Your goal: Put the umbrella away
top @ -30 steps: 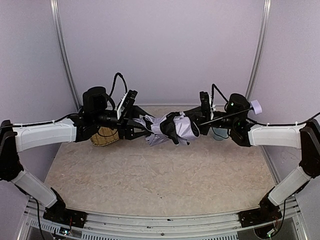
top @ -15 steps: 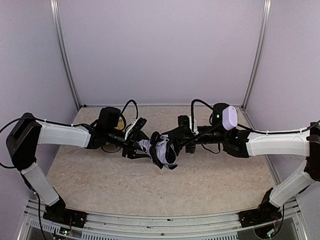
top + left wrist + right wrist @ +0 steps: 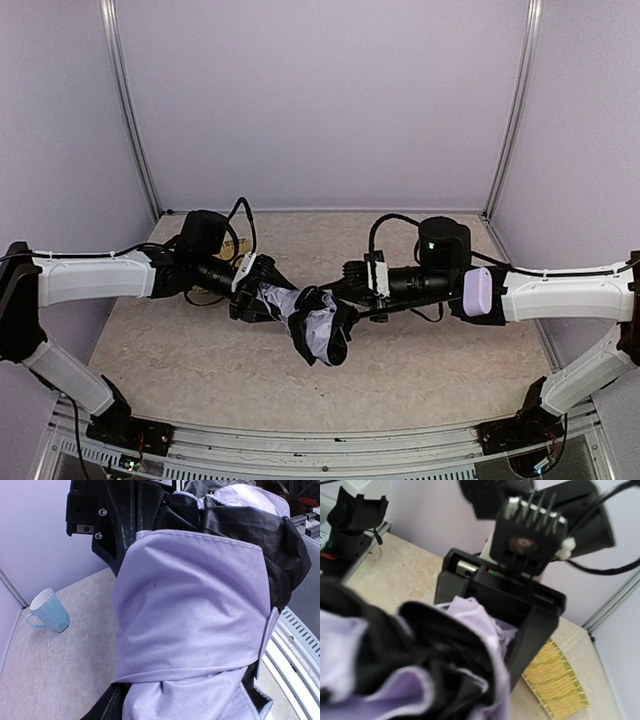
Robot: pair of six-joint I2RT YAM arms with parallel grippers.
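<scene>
The umbrella (image 3: 318,328) is a bunched lavender-grey and black fabric bundle held above the table between my two grippers. Its lavender block handle (image 3: 478,291) sticks out beside my right forearm, on the thin black shaft. My left gripper (image 3: 262,298) grips the bundle's left end; in the right wrist view the fabric (image 3: 475,625) runs into its black jaws. My right gripper (image 3: 340,295) holds the bundle's right side. The fabric (image 3: 190,620) fills the left wrist view and hides my own fingers in both wrist views.
A light blue mug (image 3: 47,612) stands on the table near the wall's corner rail. The woven straw tray (image 3: 560,690) lies on the table below the left gripper. The mug is hidden and the tray partly hidden behind the arms in the top view. Metal frame rails (image 3: 300,445) run along the near edge.
Both grippers have carried the bundle lower and nearer the front. The right wrist has rolled, so the handle has swung from on top of the arm to its near side.
</scene>
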